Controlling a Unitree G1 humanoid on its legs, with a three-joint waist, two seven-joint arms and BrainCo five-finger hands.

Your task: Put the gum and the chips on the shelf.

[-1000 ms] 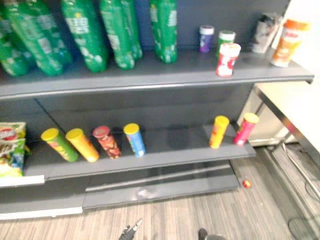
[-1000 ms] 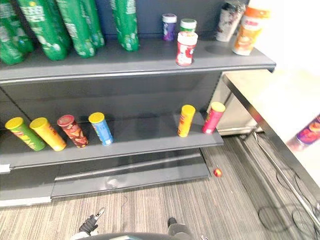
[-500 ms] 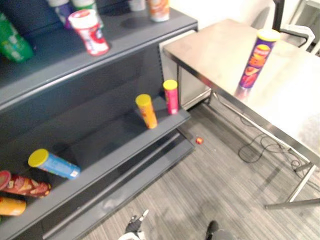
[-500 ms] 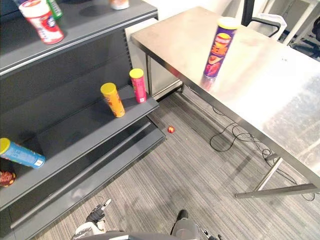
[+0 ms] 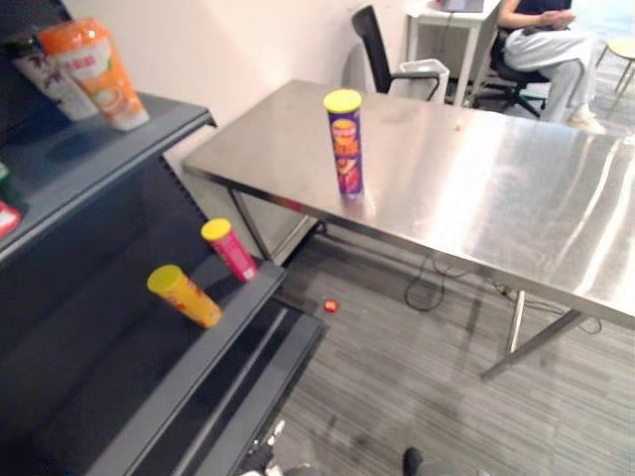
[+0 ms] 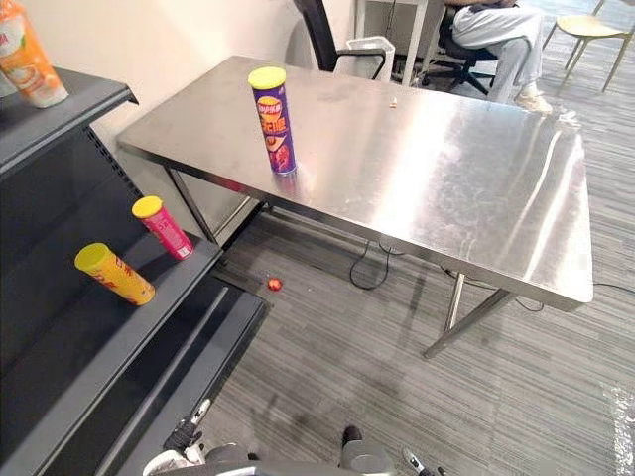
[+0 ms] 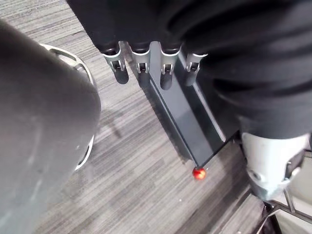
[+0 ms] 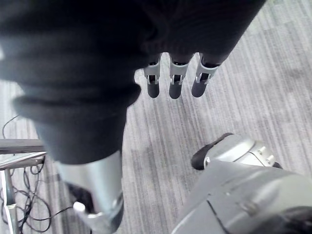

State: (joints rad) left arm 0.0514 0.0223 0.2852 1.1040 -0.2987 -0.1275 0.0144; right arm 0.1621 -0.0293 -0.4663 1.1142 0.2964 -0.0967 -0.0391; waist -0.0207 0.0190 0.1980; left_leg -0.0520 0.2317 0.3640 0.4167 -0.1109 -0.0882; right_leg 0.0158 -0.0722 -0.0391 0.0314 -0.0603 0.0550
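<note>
A tall purple chips can (image 5: 344,142) with a yellow lid stands upright on the steel table (image 5: 476,188), near its left end. The dark grey shelf (image 5: 99,377) is at the left. My left hand (image 7: 141,68) hangs low over the carpet by the shelf's base, open, holding nothing. In its wrist view my right hand (image 8: 175,80) also hangs over the floor, fingers straight and empty. Both hands are far below the can.
A yellow can (image 5: 184,296) and a pink can (image 5: 230,250) stand on the lower shelf, and an orange pouch (image 5: 99,74) stands on the upper one. A small red ball (image 5: 330,305) lies on the carpet. Behind the table a person (image 5: 546,45) sits near a black chair (image 5: 382,50).
The camera has swung right, from the shelf front to the steel table, so the whole picture has shifted. The hands still hang low with nothing in them.
</note>
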